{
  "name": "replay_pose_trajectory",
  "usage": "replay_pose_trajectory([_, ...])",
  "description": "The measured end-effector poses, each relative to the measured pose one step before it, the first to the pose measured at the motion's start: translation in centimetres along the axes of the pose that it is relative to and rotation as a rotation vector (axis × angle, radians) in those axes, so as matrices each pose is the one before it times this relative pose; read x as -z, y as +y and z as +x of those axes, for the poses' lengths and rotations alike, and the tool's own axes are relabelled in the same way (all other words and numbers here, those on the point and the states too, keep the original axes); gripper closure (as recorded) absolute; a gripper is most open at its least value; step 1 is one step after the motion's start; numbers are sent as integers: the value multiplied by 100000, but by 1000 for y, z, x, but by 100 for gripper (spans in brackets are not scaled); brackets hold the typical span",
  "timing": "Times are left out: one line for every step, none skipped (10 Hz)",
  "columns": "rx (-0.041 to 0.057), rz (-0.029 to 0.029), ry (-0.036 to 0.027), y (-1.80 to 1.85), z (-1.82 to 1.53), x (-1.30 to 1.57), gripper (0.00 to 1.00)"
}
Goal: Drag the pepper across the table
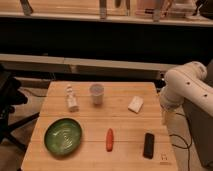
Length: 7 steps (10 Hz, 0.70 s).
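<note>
The pepper (109, 139) is small, slim and orange-red. It lies on the light wooden table (120, 117) near the front edge, a little right of the middle, pointing front to back. My white arm (185, 90) stands off the table's right edge. My gripper (165, 116) hangs below it at the right edge, well right of the pepper and apart from it.
A green bowl (63, 135) sits front left. A white bottle (71, 98) and a grey cup (96, 93) stand at the back. A white block (135, 104) lies back right. A black phone (148, 145) lies right of the pepper, near the logo corner.
</note>
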<state>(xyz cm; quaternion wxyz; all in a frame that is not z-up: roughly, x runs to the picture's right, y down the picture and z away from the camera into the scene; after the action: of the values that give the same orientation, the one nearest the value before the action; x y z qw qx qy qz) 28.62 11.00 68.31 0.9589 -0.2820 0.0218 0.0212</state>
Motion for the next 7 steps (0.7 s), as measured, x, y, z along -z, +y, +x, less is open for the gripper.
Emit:
replay_pose_trajectory([2655,132,804,451,-574,-144,20])
replay_pose_trajectory([3303,44,705,385,-1022,-161,20])
replay_pose_trajectory([3582,-32,504,335,-1535,-146,20])
replay_pose_trajectory([3224,144,795,272,-1277,-119,20])
replay_pose_trajectory([1309,-15,561,179,-470,-107,20])
replay_pose_trajectory([578,31,358,123,-38,-75,20])
replay_pose_trajectory([1284,134,140,120,-52,-92,20])
